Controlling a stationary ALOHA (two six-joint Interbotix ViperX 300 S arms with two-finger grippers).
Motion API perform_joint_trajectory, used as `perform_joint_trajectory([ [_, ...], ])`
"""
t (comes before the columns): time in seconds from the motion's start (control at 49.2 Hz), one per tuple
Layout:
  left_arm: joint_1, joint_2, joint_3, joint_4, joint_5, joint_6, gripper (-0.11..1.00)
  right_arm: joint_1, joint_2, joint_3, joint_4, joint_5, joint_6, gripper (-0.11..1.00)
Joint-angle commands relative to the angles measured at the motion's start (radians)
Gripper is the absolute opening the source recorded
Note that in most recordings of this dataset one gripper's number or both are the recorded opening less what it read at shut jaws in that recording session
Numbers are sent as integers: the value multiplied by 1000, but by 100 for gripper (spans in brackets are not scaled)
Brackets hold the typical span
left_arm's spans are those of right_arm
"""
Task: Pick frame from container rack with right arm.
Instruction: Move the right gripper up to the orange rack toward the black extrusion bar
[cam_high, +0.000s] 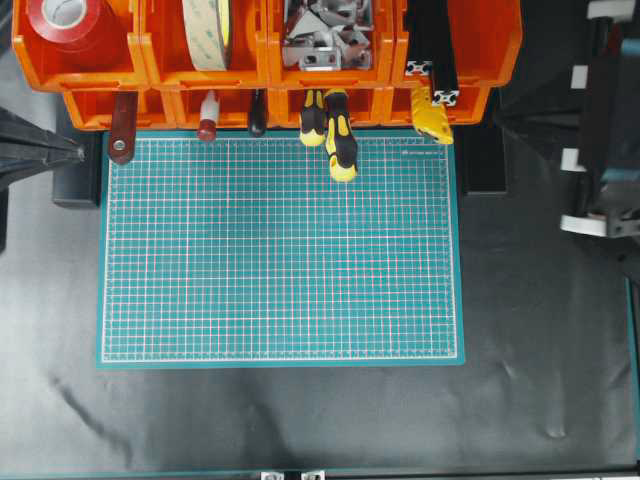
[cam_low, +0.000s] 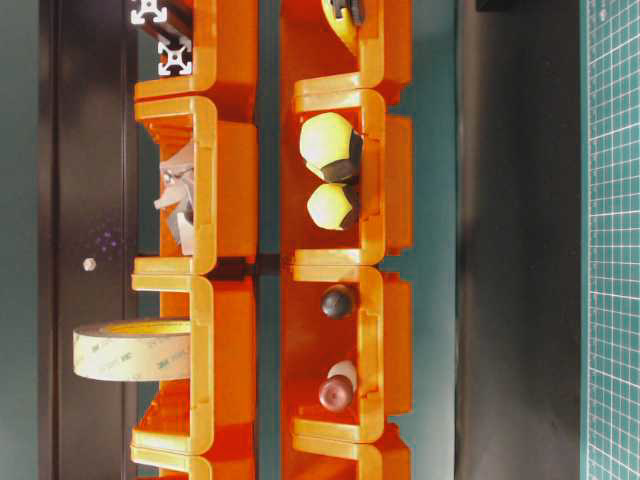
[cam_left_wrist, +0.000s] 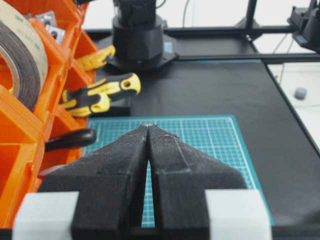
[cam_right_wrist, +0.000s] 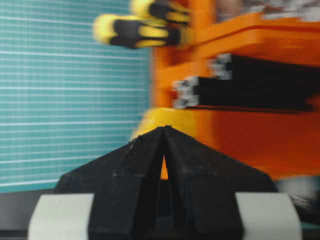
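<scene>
- Black cloth covers the table (cam_high: 300, 420), and a green gridded cutting mat (cam_high: 280, 250) lies on it — the mat is the landmark for everything below.
- Right gripper (cam_right_wrist: 164, 131): its two black fingers meet at the tips, jaws together with nothing between them. In the overhead view the right arm (cam_high: 600, 150) stands off the mat's right edge, over bare cloth.
- Just beyond those tips, in the right wrist view, a yellow handle (cam_right_wrist: 165, 117) juts from the rack, and above it sit two black grooved bars with silvery slotted end faces — the frame (cam_right_wrist: 250, 92) and its twin, both lying in the container rack (cam_right_wrist: 235, 140). The picture is blurred, so finer detail is lost.
- From overhead the frame (cam_high: 440, 70) rests in the rack's bin nearest the mat's far right corner, its end faces pointing toward the mat.
- Left gripper (cam_left_wrist: 149, 131): jaws closed tip to tip, empty, hovering just off the mat's left edge and pointing across it.
- Container rack (cam_high: 270, 60) runs along the mat's far edge, two tiers of orange bins.
- Yellow-and-black screwdrivers (cam_high: 333, 135) stick out of the lower tier over the mat's far edge.
- Red tape roll (cam_high: 65, 20), a pale tape roll (cam_high: 207, 32) and metal brackets (cam_high: 325, 38) fill the other upper bins.
</scene>
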Motion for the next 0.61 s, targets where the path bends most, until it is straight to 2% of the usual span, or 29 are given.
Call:
perform_joint_trajectory([
  [0.0, 2, 5, -29, 3, -5, -3, 0, 107, 40, -18, -215, 100, 72, 0],
  [0.122, 2, 8, -28, 3, -5, -3, 0, 207, 91, 11, -407, 201, 156, 0],
  [0.224, 0, 8, -29, 3, -5, -3, 0, 264, 129, 15, -502, 272, 178, 0],
  [0.325, 0, 6, -29, 3, -3, -3, 0, 290, 172, 12, -540, 341, 172, 0],
  [0.467, 0, 5, -29, 3, -5, -3, 0, 299, 216, 21, -546, 387, 169, 3],
  [0.589, -3, 3, -29, 3, -5, -3, 0, 301, 244, 21, -546, 382, 166, 17],
])
